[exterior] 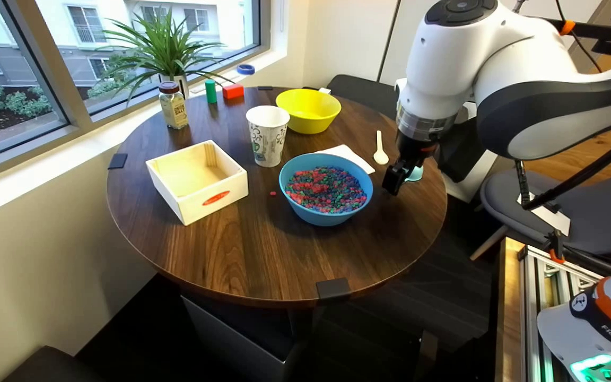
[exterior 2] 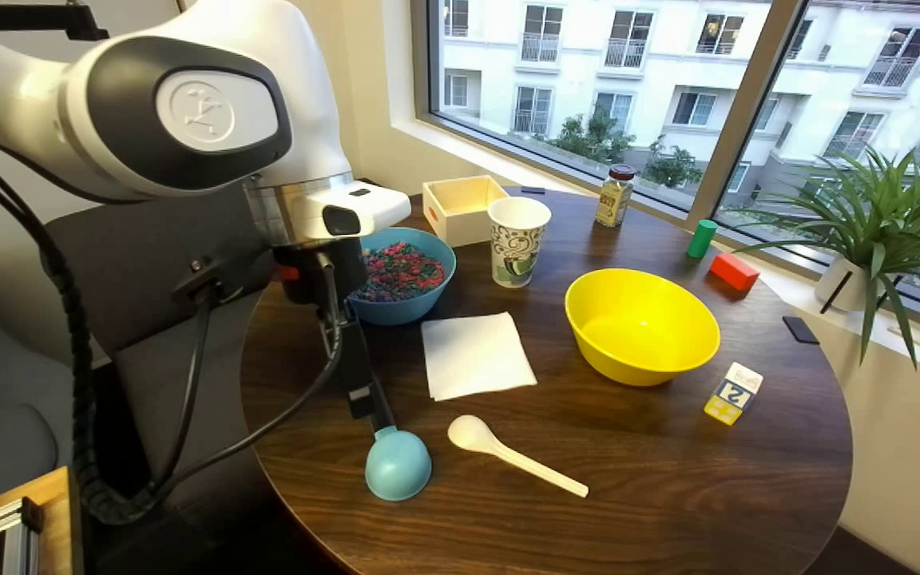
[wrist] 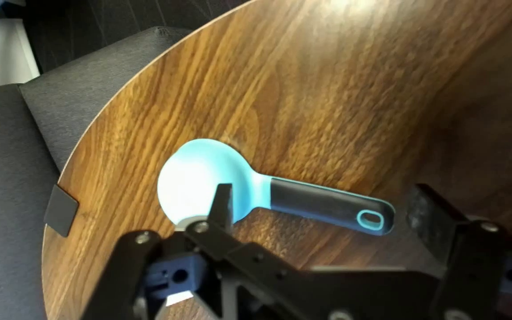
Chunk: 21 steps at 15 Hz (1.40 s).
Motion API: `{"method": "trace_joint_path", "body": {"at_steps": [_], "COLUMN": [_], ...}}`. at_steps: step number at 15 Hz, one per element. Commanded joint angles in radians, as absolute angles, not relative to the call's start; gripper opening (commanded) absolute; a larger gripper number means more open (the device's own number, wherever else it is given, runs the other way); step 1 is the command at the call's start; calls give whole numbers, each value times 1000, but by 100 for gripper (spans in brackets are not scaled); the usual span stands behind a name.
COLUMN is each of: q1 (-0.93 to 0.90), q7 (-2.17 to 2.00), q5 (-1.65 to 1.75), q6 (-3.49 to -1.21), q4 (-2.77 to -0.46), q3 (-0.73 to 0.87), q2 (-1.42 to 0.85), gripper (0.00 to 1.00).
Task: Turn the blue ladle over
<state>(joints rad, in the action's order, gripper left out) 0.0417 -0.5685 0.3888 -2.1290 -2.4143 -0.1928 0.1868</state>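
The blue ladle lies on the table with its round cup dome-side up. Its handle is black with a light-blue edge and a hanging hole. In both exterior views its cup shows, partly hidden by the gripper in one of them. My gripper is open and empty above the ladle. In the wrist view one finger overlaps the cup and the other is past the handle's end, so the jaws spread along the handle. The gripper also shows in both exterior views. I cannot tell its exact height.
A white spoon and a napkin lie near the ladle. A blue bowl of colourful pieces stands close to the gripper. A yellow bowl, paper cup and wooden box stand farther off. The table edge is near the cup.
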Motion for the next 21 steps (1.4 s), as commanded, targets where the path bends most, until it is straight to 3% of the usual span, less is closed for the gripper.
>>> {"method": "trace_joint_path", "body": {"at_steps": [1, 21], "q1": [18, -24], "q7": [-618, -691], "q5": [440, 592], "q6": [-2132, -2110], "q4": [-2404, -2374], "q3": [-185, -173], "q2": [147, 63], "gripper": [100, 100]}}
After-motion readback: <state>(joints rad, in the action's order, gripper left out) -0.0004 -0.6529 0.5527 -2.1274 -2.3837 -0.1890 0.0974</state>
